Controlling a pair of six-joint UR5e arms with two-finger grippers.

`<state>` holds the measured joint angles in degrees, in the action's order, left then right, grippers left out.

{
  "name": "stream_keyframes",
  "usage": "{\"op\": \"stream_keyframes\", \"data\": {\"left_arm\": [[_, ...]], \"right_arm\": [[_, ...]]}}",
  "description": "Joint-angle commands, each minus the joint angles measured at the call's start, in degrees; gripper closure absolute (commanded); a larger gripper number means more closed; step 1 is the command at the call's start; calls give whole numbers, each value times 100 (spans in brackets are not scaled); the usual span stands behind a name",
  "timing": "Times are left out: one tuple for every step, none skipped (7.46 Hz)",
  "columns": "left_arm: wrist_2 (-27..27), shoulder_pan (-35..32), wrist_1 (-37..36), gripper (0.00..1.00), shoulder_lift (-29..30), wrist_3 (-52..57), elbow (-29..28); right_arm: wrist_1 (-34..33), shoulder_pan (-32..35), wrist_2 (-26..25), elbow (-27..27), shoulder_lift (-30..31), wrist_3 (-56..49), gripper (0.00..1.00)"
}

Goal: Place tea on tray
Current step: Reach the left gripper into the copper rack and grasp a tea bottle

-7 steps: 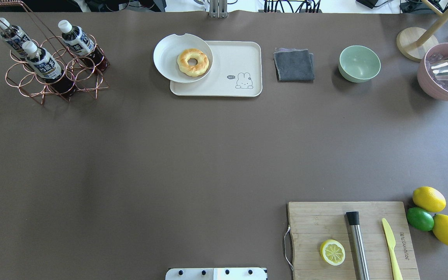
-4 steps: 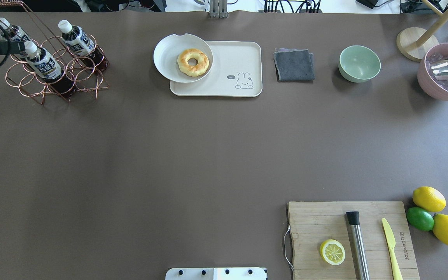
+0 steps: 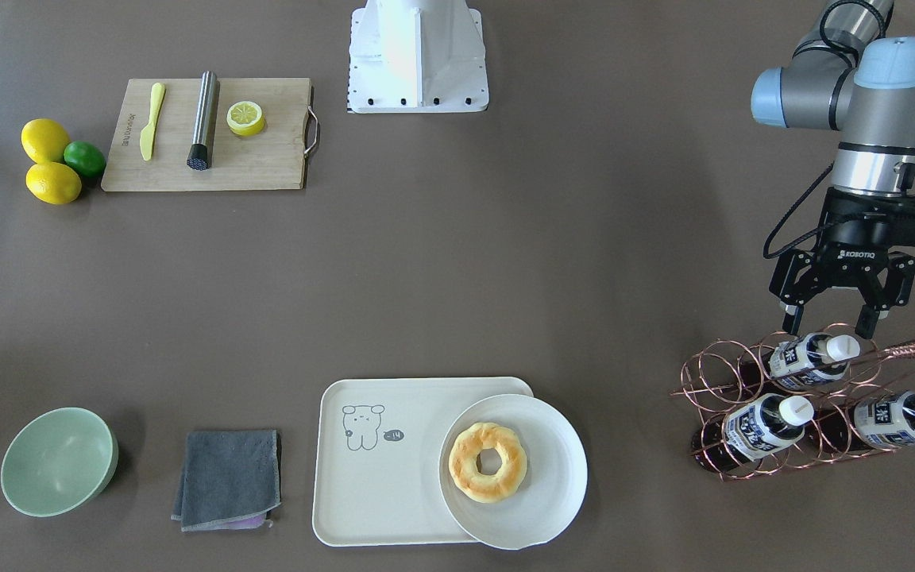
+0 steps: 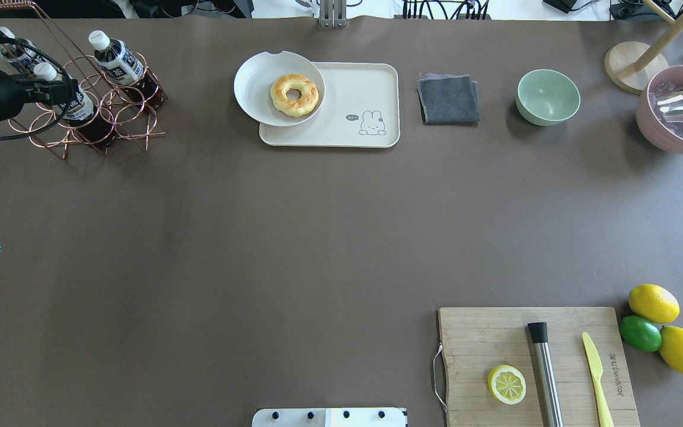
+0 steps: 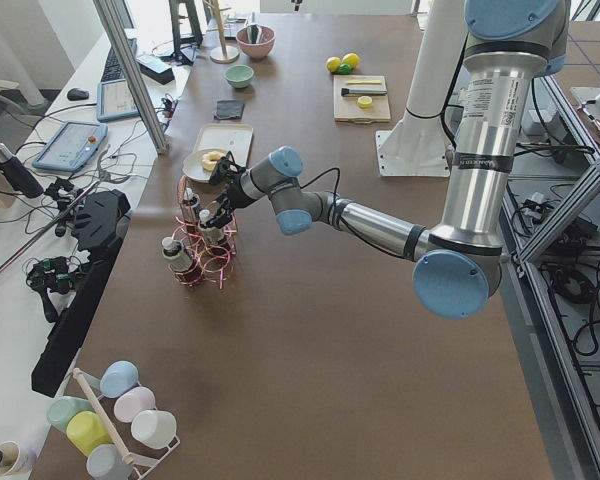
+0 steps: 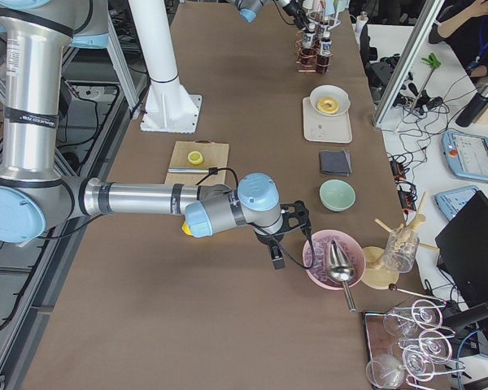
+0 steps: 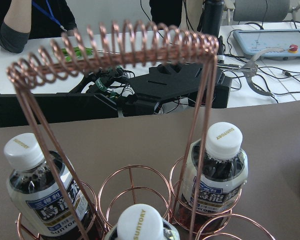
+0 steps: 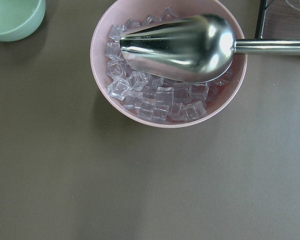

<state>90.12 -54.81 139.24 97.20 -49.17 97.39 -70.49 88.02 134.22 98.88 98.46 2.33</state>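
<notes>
Three tea bottles lie tilted in a copper wire rack [image 3: 712, 381]: one nearest the robot [image 3: 811, 355], one toward the tray [image 3: 767, 421] and one at the outer side [image 3: 906, 417]. The wrist view shows their white caps [image 7: 222, 137]. My left gripper [image 3: 829, 322] is open and empty, just above the nearest bottle. The cream tray [image 3: 370, 477] with a drawn bear lies apart [image 4: 365, 83]. My right gripper [image 6: 278, 244] shows only in the right side view, over the table by a pink bowl; it is open.
A white plate [image 3: 553, 508] with a doughnut [image 3: 488, 461] overlaps one end of the tray. A grey cloth [image 3: 227, 479] and green bowl [image 3: 58, 461] sit beyond. A cutting board [image 3: 267, 159] holds a half lemon. The pink bowl [image 8: 115, 107] holds ice and a scoop.
My left arm has come in from the overhead view's left edge and moved over the bottle rack. The bottles, tray and plate have not moved.
</notes>
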Motion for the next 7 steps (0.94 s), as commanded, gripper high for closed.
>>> {"op": "stream_keyframes", "data": {"left_arm": [[-29, -20, 6, 6, 44, 390, -80], [-30, -21, 6, 7, 44, 355, -80], [-30, -21, -2, 11, 114, 346, -106], [-21, -21, -2, 11, 132, 346, -159], [-29, -29, 6, 11, 176, 338, -168], [-21, -47, 6, 11, 185, 337, -168], [-21, -64, 85, 11, 185, 329, -168]], "right_arm": [[0, -4, -1, 9, -2, 4, 0], [0, -4, -1, 9, -2, 4, 0], [0, -4, -1, 9, -2, 4, 0], [0, -4, -1, 9, -2, 4, 0], [0, -4, -1, 9, -2, 4, 0], [0, -4, -1, 9, -2, 4, 0], [0, -4, -1, 9, -2, 22, 0]]}}
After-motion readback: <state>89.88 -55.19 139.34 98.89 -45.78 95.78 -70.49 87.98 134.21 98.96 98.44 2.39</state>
